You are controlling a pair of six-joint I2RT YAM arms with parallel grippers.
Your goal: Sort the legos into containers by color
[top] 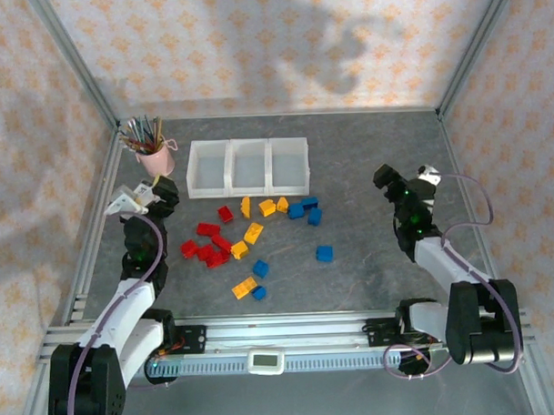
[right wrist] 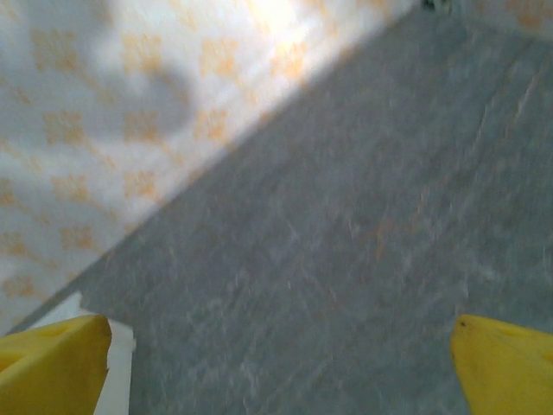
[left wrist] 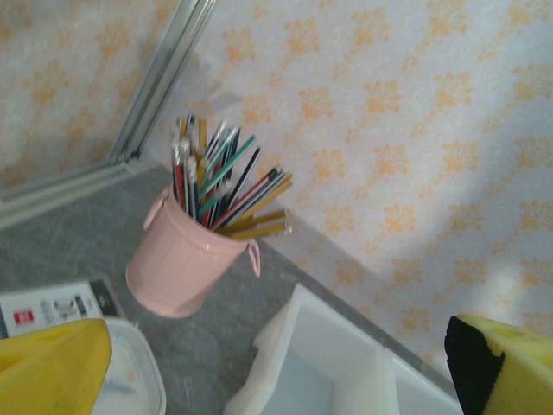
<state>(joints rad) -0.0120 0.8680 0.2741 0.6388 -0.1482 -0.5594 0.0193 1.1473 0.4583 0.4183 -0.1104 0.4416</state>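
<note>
Both pairs of fingers are wide and empty.
The left gripper (top: 164,191) is near the left of the small red, yellow-orange and blue plastic legos (top: 253,232). The three joined translucent white containers (top: 268,164) stand just behind them, and the right gripper (top: 387,179) is well apart at right.

Left arm (top: 126,304) and right arm (top: 438,255) bent, jaws wide apart.

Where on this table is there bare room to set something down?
Free: between the legos and the right gripper; right of the containers. Crowded: in front of the containers, and around the pink cup by the left gripper.
</note>
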